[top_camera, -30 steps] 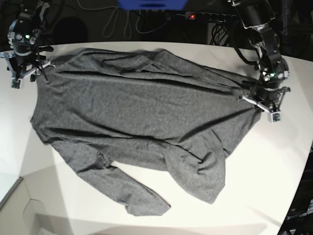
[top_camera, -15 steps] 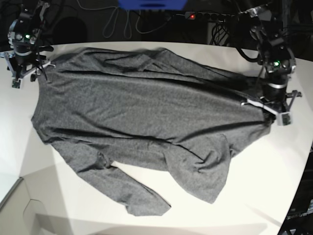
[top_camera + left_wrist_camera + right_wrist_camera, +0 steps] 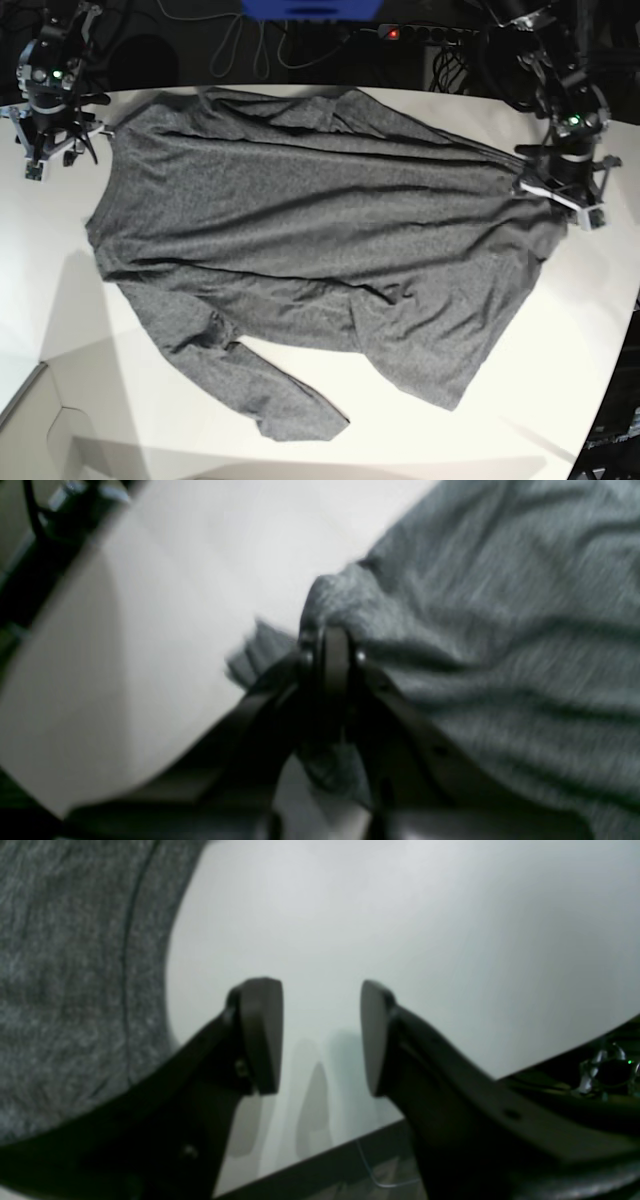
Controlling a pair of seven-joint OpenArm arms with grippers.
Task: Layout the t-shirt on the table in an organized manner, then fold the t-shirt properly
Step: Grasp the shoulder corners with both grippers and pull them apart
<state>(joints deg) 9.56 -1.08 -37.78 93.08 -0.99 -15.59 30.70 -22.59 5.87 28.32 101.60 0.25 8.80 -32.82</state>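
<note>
Spreading step: t-shirt (image 3: 310,240) lies across the tabletop (image 3: 560,350), rumpled near. Left gripper (image 3: 330,645) jaws pinch its right edge; right gripper (image 3: 320,1035) jaws stand wide, empty, far left. Best pull taut and low, then release flat.

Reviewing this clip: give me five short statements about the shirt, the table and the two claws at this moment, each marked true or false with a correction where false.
1. The left claw is shut on the t-shirt. True.
2. The right claw grips a sleeve. False: it stands open over bare table, holding nothing.
3. The t-shirt is folded into a neat rectangle. False: it lies spread out and wrinkled.
4. One sleeve lies toward the near table edge in the base view. True.
5. A second garment lies beside the t-shirt. False: it is the only garment.
</note>
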